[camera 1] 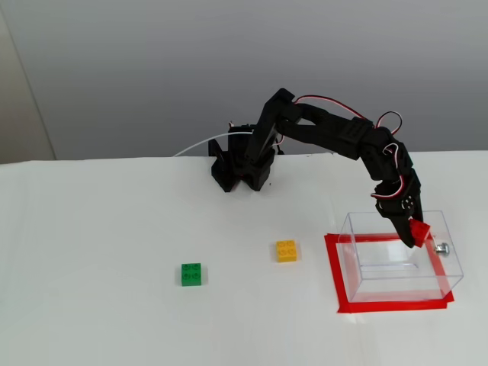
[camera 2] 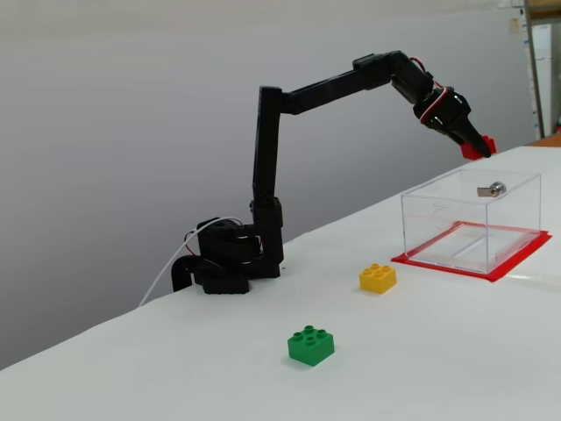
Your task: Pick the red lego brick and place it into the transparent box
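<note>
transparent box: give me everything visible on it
The transparent box is a clear, thin-walled plastic rectangle, open-topped as far as I can tell, upright on the white table. A small silver knob sits on one side wall. It stands inside a red tape rectangle. It looks empty; the pincer holds the red lego brick above it, not touching it.
</note>
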### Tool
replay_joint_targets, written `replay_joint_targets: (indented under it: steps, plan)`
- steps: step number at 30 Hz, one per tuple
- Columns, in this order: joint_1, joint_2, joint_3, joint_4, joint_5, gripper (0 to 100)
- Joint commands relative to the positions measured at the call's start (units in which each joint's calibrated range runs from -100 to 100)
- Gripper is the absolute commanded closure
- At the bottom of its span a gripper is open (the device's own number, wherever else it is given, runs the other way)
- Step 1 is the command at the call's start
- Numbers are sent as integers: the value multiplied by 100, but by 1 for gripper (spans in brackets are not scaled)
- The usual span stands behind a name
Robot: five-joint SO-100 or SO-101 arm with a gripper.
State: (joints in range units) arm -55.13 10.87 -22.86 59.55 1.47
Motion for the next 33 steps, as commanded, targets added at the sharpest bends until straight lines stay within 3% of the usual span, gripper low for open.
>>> replay_joint_targets:
  steps: [1,18,25,33]
  plan:
    - [-29,-22,-327,15,-6,89]
    - [-221,-22,224,32,-16,89]
    - [-228,-30,541,32,-16,69]
    - [-206,-39,469,-2,-11,68]
